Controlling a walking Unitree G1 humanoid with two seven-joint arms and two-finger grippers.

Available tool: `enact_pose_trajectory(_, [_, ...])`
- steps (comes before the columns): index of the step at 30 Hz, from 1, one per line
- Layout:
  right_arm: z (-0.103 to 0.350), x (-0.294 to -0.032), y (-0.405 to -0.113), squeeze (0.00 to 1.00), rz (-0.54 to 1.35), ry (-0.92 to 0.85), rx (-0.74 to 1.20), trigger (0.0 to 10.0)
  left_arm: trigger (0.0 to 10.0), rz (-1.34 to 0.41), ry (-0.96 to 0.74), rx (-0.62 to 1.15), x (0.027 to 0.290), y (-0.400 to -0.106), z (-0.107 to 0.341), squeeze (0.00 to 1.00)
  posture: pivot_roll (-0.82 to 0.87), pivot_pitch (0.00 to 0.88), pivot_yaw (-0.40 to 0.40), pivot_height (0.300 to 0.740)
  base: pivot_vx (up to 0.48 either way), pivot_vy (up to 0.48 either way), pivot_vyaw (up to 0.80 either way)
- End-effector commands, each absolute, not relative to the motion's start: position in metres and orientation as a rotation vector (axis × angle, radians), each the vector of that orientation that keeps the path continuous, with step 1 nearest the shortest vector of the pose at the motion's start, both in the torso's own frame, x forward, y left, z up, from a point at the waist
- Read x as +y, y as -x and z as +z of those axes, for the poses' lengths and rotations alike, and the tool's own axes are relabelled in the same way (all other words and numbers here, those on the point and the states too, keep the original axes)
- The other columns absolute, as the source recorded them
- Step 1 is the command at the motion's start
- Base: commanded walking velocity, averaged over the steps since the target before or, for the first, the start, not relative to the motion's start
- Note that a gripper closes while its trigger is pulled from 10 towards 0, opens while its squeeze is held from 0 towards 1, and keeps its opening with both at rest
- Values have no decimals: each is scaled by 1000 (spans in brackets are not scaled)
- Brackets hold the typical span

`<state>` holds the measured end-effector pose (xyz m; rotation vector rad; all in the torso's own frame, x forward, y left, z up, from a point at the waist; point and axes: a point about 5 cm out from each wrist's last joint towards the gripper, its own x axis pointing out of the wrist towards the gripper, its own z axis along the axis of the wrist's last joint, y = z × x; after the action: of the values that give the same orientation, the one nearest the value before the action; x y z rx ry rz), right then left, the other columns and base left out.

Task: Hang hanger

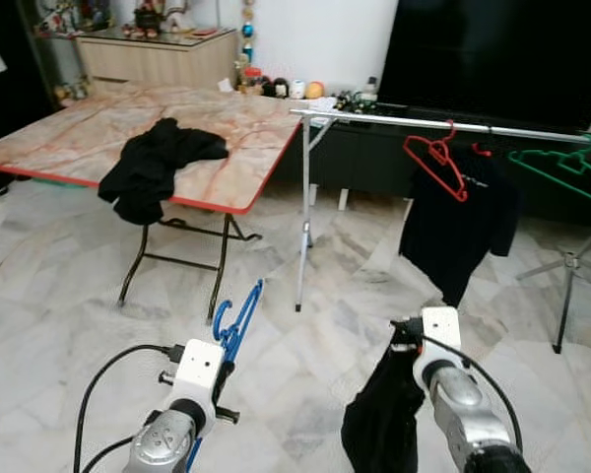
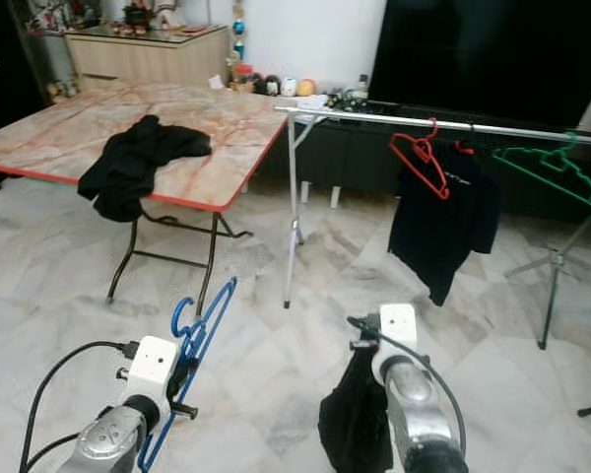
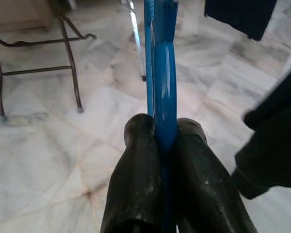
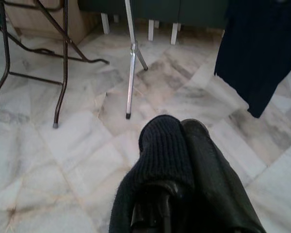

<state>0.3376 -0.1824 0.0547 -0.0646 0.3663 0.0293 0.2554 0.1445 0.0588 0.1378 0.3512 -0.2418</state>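
My left gripper (image 3: pixel 160 127) is shut on a blue hanger (image 1: pixel 238 319), held low in front of me over the floor with its hook pointing up. My right gripper (image 4: pixel 177 131) is shut on a black garment (image 1: pixel 382 419) that hangs down from it. Ahead stands a silver clothes rail (image 1: pixel 424 121) on a thin leg. On it hang a red hanger (image 1: pixel 435 163), a black shirt (image 1: pixel 460 227) and a green hanger (image 1: pixel 561 168). Both grippers are well short of the rail.
A folding table (image 1: pixel 222 128) with a marble-look top and red edge stands ahead on the left, a second black garment (image 1: pixel 156 166) draped over its near edge. A dark TV unit (image 1: pixel 374 158) runs behind the rail. A tripod stand (image 1: pixel 569 266) is at right. Marble floor lies between.
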Motion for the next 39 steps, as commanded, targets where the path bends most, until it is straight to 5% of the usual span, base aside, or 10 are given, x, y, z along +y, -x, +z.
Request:
enact_pose_trajectory(1, [66,-176,-346,0,42,74,337,10000,10000,-300,-155,348,140,-258,66,0,140,0,-30,740,0,0,0])
enact_pose_trajectory(16, [67,-147,-357,0,68,77,384,10000,10000,-922,-433,655,113,-222,43,0,126,0,7,740,0,0,0])
enact_pose_trajectory(23, [73,-136,-362,0,87,79,375,10000,10000,-1065,-369,604,91,-218,55,0,136,0,-11,740,0,0,0])
enact_pose_trajectory(39, [76,-127,-364,0,108,69,367,10000,10000,-727,-285,482,93,-248,68,0,180,0,-62,740,0,0,0])
